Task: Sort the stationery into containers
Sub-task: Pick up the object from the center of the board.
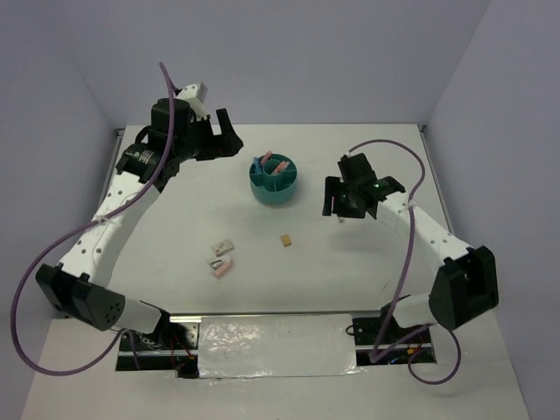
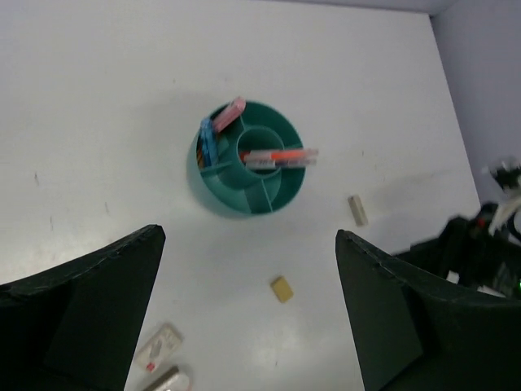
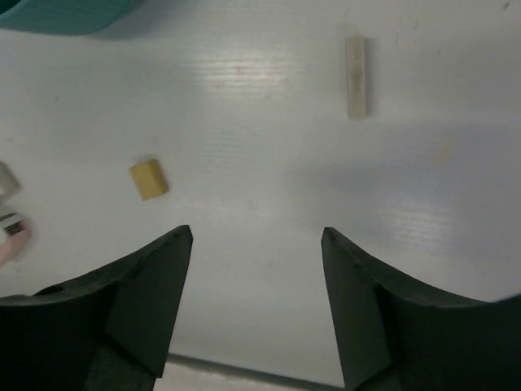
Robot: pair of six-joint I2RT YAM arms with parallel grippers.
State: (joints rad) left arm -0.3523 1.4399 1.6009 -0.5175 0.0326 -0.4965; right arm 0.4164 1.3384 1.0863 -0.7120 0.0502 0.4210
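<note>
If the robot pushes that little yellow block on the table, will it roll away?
Probably not. The yellow block has flat sides and lies flat, so it should slide, not roll. It looks small and solid, so likely light and stiff. The table looks shiny, so it may skid.

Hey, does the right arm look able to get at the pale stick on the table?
Probably yes: the pale stick lies alone just ahead of the right tool, jaws apart, with nothing between them.
</note>
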